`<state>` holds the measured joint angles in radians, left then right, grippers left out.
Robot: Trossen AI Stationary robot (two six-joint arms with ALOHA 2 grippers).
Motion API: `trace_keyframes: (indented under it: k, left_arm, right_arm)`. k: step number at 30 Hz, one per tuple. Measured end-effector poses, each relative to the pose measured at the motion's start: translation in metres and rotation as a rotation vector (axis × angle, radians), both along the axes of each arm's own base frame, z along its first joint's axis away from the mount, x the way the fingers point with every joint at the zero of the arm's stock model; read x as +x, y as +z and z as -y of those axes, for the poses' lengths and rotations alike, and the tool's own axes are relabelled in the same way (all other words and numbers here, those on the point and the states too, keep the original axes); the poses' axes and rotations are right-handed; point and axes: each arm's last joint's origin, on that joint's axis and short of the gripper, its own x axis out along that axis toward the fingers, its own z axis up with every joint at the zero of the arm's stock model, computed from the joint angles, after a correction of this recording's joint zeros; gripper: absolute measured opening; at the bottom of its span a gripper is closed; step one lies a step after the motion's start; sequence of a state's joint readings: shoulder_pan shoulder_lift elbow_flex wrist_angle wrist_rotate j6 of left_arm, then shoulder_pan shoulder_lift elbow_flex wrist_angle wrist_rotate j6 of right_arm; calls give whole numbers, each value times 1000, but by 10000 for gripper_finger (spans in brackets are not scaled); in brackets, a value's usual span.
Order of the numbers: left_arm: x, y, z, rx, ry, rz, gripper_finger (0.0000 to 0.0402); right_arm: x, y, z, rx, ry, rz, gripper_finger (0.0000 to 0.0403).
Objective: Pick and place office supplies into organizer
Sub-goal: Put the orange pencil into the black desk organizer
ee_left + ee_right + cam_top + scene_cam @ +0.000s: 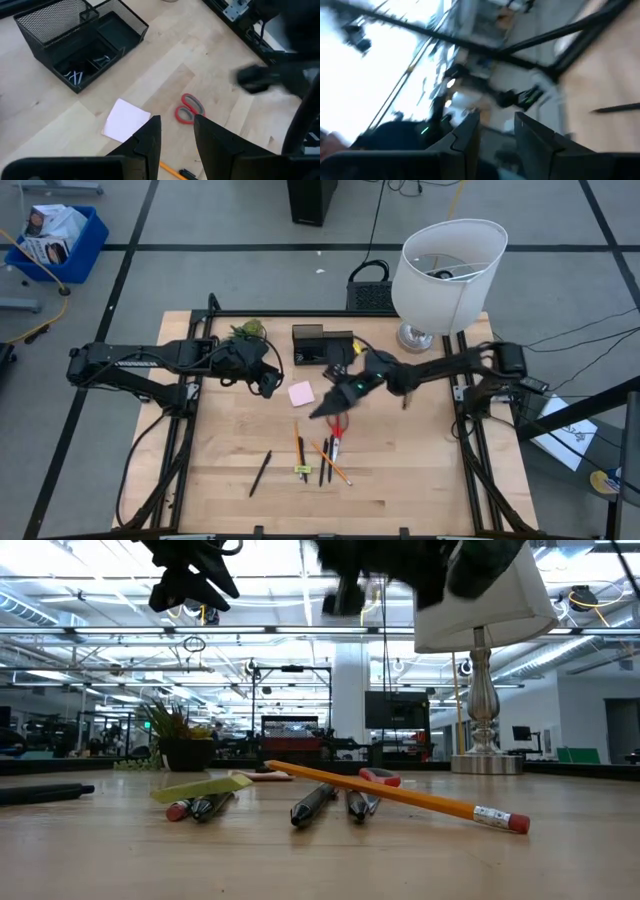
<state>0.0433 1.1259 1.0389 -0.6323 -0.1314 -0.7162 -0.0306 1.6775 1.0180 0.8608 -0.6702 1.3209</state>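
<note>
Orange pencil (400, 795) lies nearest. Your right gripper (330, 408), jaws parted and empty, swings high over scissors (336, 430); it could scatter the pens (324, 463) if lowered.

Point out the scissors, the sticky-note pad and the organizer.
scissors (190, 107): left wrist view, on the red handle loops.
sticky-note pad (126, 120): left wrist view, middle of its top sheet.
organizer (55, 21): left wrist view, on the mesh wall of its taller cup.
</note>
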Motion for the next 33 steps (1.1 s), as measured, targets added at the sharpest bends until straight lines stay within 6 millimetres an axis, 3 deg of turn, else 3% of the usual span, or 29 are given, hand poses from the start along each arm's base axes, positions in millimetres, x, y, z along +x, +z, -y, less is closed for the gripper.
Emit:
trace_keyframes:
  k: [6, 11, 17, 23, 33]
  left_arm:
    - [0, 0, 0, -90, 92, 21, 120]
    - [0, 0, 0, -180, 161, 39, 120]
    - [0, 0, 2, -169, 141, 36, 120]
    - [0, 0, 2, -100, 80, 20, 120]
    - [-2, -2, 3, 36, -113, -45, 120]
  right_arm:
    - [-36, 52, -41, -70, 40, 149, 110]
    - [-79, 66, -69, -194, -49, 49, 110]
    - [-116, 68, -100, -299, -366, -116, 109]
    - [-107, 42, -130, -217, -518, -246, 104]
    - [-67, 8, -188, -95, -469, -456, 88]
